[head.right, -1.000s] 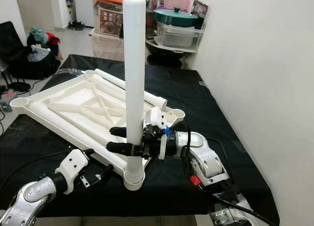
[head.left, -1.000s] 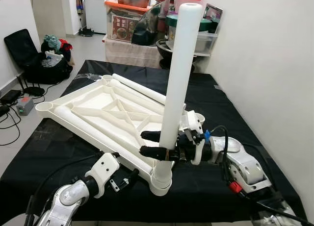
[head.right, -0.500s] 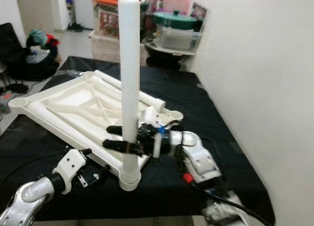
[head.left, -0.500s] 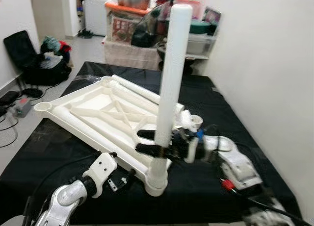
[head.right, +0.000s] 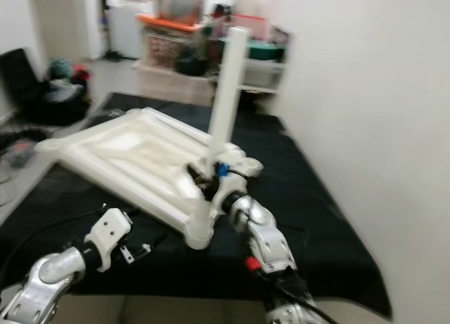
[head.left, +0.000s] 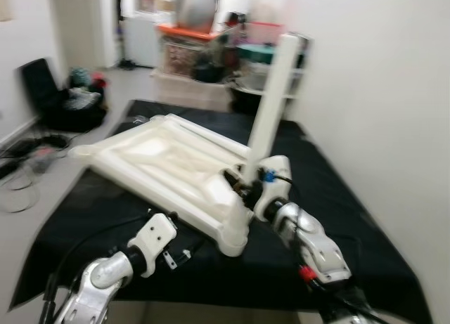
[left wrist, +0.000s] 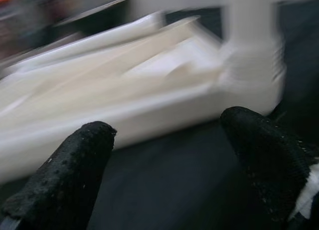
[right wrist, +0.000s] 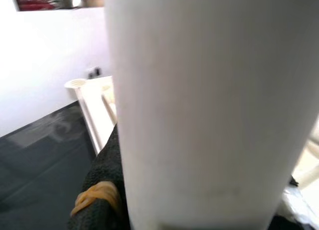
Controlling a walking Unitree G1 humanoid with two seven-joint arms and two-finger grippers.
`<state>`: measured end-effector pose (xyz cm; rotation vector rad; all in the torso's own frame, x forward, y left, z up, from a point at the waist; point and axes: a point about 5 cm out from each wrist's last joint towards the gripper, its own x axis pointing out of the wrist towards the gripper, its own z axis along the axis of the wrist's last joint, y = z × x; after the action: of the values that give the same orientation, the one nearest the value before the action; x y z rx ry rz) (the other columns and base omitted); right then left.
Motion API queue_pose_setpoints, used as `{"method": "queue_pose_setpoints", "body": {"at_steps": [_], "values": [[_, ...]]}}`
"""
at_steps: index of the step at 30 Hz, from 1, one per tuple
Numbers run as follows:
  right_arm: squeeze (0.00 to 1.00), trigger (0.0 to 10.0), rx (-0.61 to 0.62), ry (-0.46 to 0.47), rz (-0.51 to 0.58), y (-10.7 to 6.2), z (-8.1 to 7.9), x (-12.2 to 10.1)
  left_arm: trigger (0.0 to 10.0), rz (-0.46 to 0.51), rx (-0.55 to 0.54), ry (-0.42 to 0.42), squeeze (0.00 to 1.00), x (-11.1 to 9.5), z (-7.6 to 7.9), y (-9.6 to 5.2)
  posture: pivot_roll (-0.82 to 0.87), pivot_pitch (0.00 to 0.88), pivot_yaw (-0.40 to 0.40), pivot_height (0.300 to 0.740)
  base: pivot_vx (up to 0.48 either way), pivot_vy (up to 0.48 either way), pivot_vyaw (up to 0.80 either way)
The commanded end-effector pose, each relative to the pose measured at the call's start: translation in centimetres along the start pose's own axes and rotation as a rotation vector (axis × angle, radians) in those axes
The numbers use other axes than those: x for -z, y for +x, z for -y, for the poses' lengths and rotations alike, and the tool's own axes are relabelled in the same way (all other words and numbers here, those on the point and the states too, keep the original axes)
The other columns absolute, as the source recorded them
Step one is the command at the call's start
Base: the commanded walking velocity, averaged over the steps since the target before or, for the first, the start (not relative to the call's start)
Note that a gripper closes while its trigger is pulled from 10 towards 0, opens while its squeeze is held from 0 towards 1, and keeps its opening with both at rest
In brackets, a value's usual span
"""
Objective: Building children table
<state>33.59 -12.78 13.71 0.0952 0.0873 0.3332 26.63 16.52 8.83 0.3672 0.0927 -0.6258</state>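
Left gripper [head.left: 184, 254]: nearest item, low over the front of the black cloth, just short of the table top's near corner; the wrist view shows its two black fingers [left wrist: 65, 177] spread apart with nothing between them.
Black cloth [head.left: 365, 218]: covers the work surface under all the parts.
Table top [head.left: 169, 169]: white plastic, lying upside down on the cloth, ribbed underside up; long axis runs from the near corner back and toward the robot's left; blurred.
Corner socket [head.left: 234, 237]: round collar at the table top's near corner, resting on the cloth, holding the foot of the leg.
Table leg [head.left: 273, 102]: white tube standing in the corner socket; long axis close to vertical, top end leaning slightly toward the robot's right and away.
Right gripper [head.left: 242, 189]: reaches in from the right, clamped on the lower part of the table leg just above the socket; in the wrist view the tube [right wrist: 209, 110] presses against a black finger [right wrist: 102, 190].
Second leg [head.left: 200, 132]: white tube lying flat along the table top's far edge.
Storage boxes [head.left: 211, 53]: against the far wall, beyond the cloth; blurred.
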Motion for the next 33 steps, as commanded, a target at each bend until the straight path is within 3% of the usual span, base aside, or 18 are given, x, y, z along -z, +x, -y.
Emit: {"method": "queue_pose_setpoints", "body": {"at_steps": [1, 4, 7, 14, 21, 22, 23, 24, 25, 26, 27, 28, 29, 33], "values": [[0.0, 0.0, 0.229, 0.025, -0.224, -1.8, 2.2, 5.7, 10.0, 0.008, 0.015, -0.005, 0.0, -0.2, 0.3, 0.5, 0.11, 0.0, -0.142, 0.74, 0.0, 0.0, 0.0], [0.0, 0.0, 0.403, 0.054, -0.215, -2.5, 3.1, 6.2, 10.0, 0.008, 0.007, -0.005, 0.0, -0.2, 0.3, 0.5, 0.11, 0.0, -0.142, 0.74, 0.0, 0.0, 0.0], [0.0, 0.0, 0.46, 0.045, -0.21, -2.7, 3.1, 6.3, 10.0, 0.01, 0.005, -0.006, 0.0, -0.2, 0.3, 0.5, 0.11, 0.0, -0.14, 0.74, 0.0, 0.0, 0.0], [0.0, 0.0, 0.473, 0.058, -0.227, -2.8, 2.5, 6.7, 10.0, 0.012, 0.002, -0.006, 0.0, -0.2, 0.3, 0.7, 0.1, 0.0, -0.143, 0.74, 0.0, 0.0, 0.0], [0.0, 0.0, 0.351, 0.109, -0.17, -1.6, 1.5, 5.7, 10.0, 0.014, -0.003, -0.011, 0.0, -0.2, 0.5, 0.8, 0.11, 0.0, -0.146, 0.74, 0.0, 0.0, 0.0], [0.0, 0.0, 0.263, 0.114, -0.121, -1.3, 1.0, 4.9, 10.0, 0.016, -0.002, -0.013, 0.0, -0.2, 0.5, 0.9, 0.11, 0.0, -0.147, 0.74, 0.0, 0.0, 0.0], [0.0, 0.0, 0.263, 0.114, -0.121, -1.3, 1.0, 4.9, 10.0, 0.016, -0.002, -0.013, 0.0, -0.2, 0.5, 0.9, 0.11, 0.0, -0.147, 0.74, 0.0, 0.0, 0.0], [0.0, 0.0, -0.016, 0.069, -0.014, -0.9, -0.8, 3.2, 10.0, 0.019, 0.0, -0.016, 0.0, -0.2, 0.6, 0.9, 0.11, 0.0, -0.145, 0.74, 0.0, 0.0, 0.0], [0.0, 0.0, -0.152, 0.073, 0.026, -1.0, -1.6, 2.4, 10.0, 0.02, 0.001, -0.017, 0.0, -0.2, 0.6, 0.9, 0.11, 0.0, -0.144, 0.74, 0.0, 0.0, 0.0], [0.0, 0.0, -0.227, 0.078, 0.046, -1.2, -2.0, 2.0, 10.0, 0.02, 0.003, -0.017, 0.0, -0.2, 0.6, 1.0, 0.11, 0.0, -0.145, 0.74, 0.0, 0.0, 0.0], [0.0, 0.0, -0.227, 0.078, 0.046, -1.2, -2.0, 2.0, 10.0, 0.02, 0.003, -0.017, 0.0, -0.2, 0.6, 1.0, 0.11, 0.0, -0.145, 0.74, 0.0, 0.0, 0.0], [0.0, 0.0, -0.43, 0.057, 0.069, -1.8, -3.1, 1.0, 10.0, 0.021, 0.005, -0.017, 0.0, -0.3, 0.6, 1.0, 0.11, 0.0, -0.146, 0.74, 0.0, 0.0, 0.0], [0.0, 0.0, -0.517, 0.043, 0.07, -2.2, -3.5, 0.7, 10.0, 0.023, 0.004, -0.017, 0.0, -0.3, 0.5, 1.0, 0.11, 0.0, -0.146, 0.74, 0.0, 0.0, 0.0], [0.0, 0.0, -0.621, 0.023, 0.053, -2.3, -3.6, 0.3, 10.0, 0.026, -0.001, -0.018, 0.0, -0.4, 0.3, 1.1, 0.12, 0.0, -0.151, 0.74, 0.0, 0.0, 0.0]]}}
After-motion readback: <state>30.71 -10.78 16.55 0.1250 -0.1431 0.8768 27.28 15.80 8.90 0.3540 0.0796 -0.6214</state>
